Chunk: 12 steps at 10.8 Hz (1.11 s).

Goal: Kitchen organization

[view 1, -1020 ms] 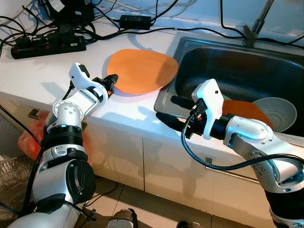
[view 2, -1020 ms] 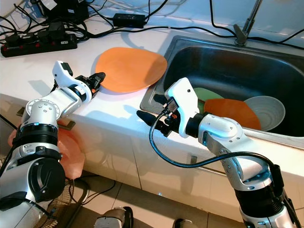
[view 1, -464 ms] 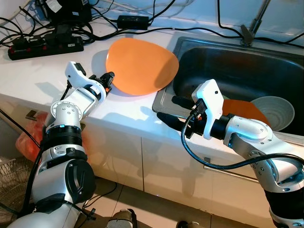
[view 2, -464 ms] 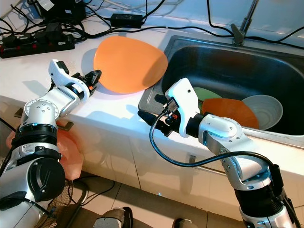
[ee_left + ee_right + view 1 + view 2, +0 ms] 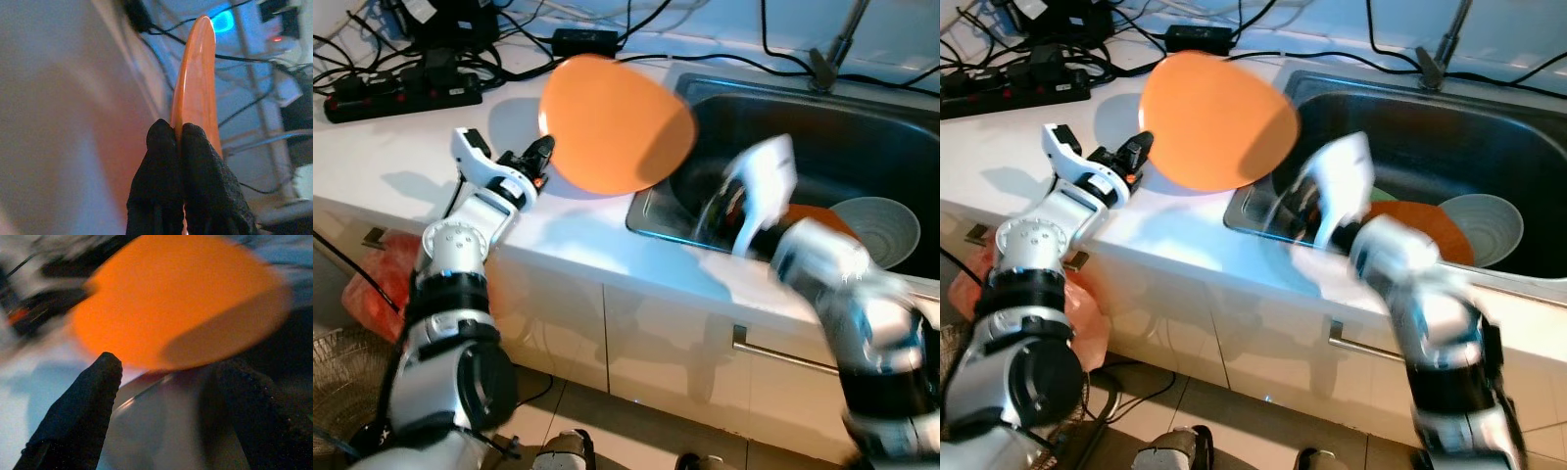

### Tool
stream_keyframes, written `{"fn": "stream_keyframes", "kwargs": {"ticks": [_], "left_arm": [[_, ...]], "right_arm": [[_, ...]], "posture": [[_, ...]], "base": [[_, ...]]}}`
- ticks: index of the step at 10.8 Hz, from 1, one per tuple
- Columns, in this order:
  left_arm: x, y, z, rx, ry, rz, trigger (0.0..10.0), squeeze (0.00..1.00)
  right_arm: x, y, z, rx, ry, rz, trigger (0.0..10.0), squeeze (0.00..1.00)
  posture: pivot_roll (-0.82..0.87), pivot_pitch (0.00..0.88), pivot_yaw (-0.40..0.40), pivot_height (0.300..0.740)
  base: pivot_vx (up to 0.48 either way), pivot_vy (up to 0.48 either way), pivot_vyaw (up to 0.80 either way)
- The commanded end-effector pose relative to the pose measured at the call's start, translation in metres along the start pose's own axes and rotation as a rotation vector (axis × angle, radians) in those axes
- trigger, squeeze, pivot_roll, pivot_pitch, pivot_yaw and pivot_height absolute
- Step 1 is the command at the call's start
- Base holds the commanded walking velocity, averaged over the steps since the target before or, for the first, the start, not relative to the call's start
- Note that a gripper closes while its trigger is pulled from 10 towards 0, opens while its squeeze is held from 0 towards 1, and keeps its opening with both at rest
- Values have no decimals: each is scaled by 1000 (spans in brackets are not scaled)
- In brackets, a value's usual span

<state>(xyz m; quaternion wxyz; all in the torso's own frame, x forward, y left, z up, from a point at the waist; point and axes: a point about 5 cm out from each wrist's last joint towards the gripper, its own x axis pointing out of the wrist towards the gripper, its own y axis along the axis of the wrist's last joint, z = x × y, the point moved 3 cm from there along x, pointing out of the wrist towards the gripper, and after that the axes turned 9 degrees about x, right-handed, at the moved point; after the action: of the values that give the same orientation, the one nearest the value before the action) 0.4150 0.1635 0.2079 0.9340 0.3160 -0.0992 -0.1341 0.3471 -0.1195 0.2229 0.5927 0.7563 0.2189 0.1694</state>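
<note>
Head views are showing the left claw (image 5: 540, 157) pinching the near rim of an orange plate (image 5: 617, 122), which is tilting up clear of the white desk (image 5: 440, 157) and hanging partly over the edge of the steel sink (image 5: 862, 127); that looks like carrying it toward the basin, where another orange plate (image 5: 813, 220) and a grey bowl (image 5: 881, 227) are lying. A black power strip (image 5: 401, 93) and cables are sitting at the back of the desk. The right arm is blurring above the sink's front rim. Left wrist view is showing both black fingertips (image 5: 161, 147) clamping the plate's thin edge, plate standing edge-on. Right wrist view is showing the right claw (image 5: 166, 396) spread wide, holding nothing, facing the orange plate's upper face, likely to support it
</note>
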Motion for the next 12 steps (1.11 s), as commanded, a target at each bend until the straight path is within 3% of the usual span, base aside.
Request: {"fn": "stream_keyframes", "kwargs": {"ticks": [1, 2, 6, 7, 10, 12], "left_arm": [[-2, 15, 17, -1, -108, 64, 0, 0], [-4, 18, 19, -18, -138, 86, 0, 0], [-5, 15, 24, -29, -179, 88, 0, 0], [-5, 12, 27, -34, -195, 79, 0, 0], [-4, 8, 29, -39, -202, 73, 0, 0], [-3, 1, 39, -55, -239, 53, 0, 0]], "right_arm": [[-1, 7, 18, 81, -92, 56, 10000, 0], [0, 9, 26, 162, -139, 93, 10000, 0], [4, 9, 34, 251, -194, 123, 10000, 0], [5, 11, 38, 311, -201, 145, 10000, 0], [8, 19, 36, 473, -139, 235, 10000, 0], [16, 22, 23, 601, -22, 283, 10000, 0]], "posture": [[96, 104, 23, 740], [95, 101, 24, 740], [94, 98, 25, 740], [96, 95, 23, 740], [96, 92, 24, 740], [102, 92, 23, 740]], "base": [[0, 0, 0], [0, 0, 0], [0, 0, 0], [0, 0, 0], [0, 0, 0], [0, 0, 0]]}}
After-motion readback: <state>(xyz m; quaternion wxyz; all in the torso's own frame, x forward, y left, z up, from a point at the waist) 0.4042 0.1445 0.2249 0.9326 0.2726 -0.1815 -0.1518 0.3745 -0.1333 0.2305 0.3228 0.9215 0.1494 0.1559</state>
